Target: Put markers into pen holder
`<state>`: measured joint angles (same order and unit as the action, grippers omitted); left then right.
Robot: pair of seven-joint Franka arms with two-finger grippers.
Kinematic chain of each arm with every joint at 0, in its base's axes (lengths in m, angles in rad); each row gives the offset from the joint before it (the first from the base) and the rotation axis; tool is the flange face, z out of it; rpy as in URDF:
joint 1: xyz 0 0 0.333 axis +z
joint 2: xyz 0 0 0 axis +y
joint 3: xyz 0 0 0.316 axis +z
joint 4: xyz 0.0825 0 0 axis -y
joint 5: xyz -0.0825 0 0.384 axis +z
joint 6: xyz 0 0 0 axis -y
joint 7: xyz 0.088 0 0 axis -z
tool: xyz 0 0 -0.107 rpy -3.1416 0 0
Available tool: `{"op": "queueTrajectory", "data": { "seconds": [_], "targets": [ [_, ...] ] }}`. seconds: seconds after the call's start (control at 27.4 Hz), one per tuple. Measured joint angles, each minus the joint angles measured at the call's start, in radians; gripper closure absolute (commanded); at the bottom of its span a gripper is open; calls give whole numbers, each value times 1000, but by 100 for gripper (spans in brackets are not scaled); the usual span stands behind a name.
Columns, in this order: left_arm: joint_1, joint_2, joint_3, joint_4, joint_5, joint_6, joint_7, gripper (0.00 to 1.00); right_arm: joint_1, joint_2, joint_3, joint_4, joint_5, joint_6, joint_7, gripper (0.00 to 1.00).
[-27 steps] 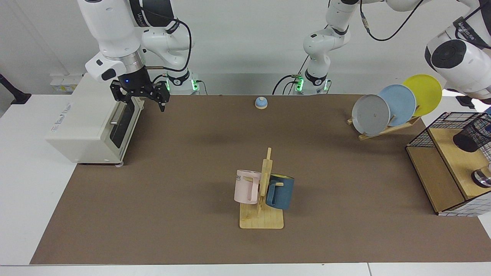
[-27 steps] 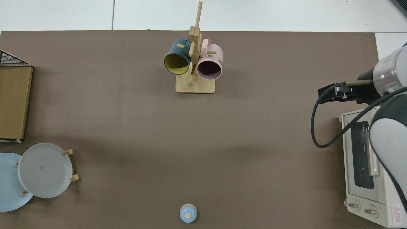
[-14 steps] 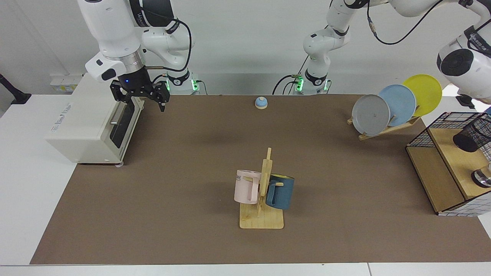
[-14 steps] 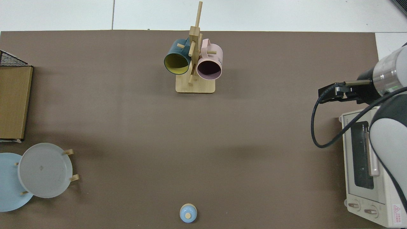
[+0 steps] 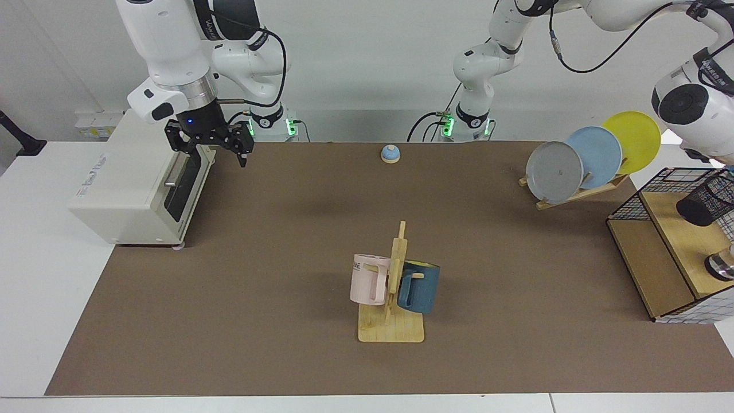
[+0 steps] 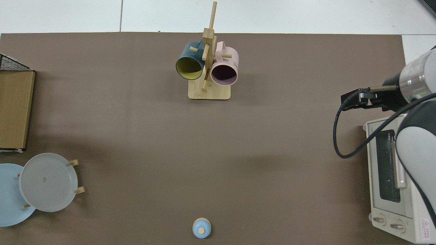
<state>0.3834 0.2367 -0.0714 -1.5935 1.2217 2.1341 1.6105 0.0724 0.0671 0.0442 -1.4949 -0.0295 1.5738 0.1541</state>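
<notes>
No marker shows anywhere; pen holder (image 5: 706, 201) stands on the shelf near the hidden left gripper, fingers untellable, while right gripper (image 5: 211, 150) waits, fingers parted and empty.

Before me: pink mug (image 5: 370, 279) and blue mug (image 5: 419, 285) on a wooden rack (image 5: 391, 330); toaster oven (image 5: 135, 183); three plates (image 5: 596, 154).
</notes>
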Motion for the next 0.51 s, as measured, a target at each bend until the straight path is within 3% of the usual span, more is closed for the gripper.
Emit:
{"op": "queueTrajectory", "data": {
  "seconds": [0.51],
  "targets": [
    [-23, -4, 3, 7, -33, -51, 0, 100, 0, 0, 0, 0, 0, 0, 0, 0]
  ]
}}
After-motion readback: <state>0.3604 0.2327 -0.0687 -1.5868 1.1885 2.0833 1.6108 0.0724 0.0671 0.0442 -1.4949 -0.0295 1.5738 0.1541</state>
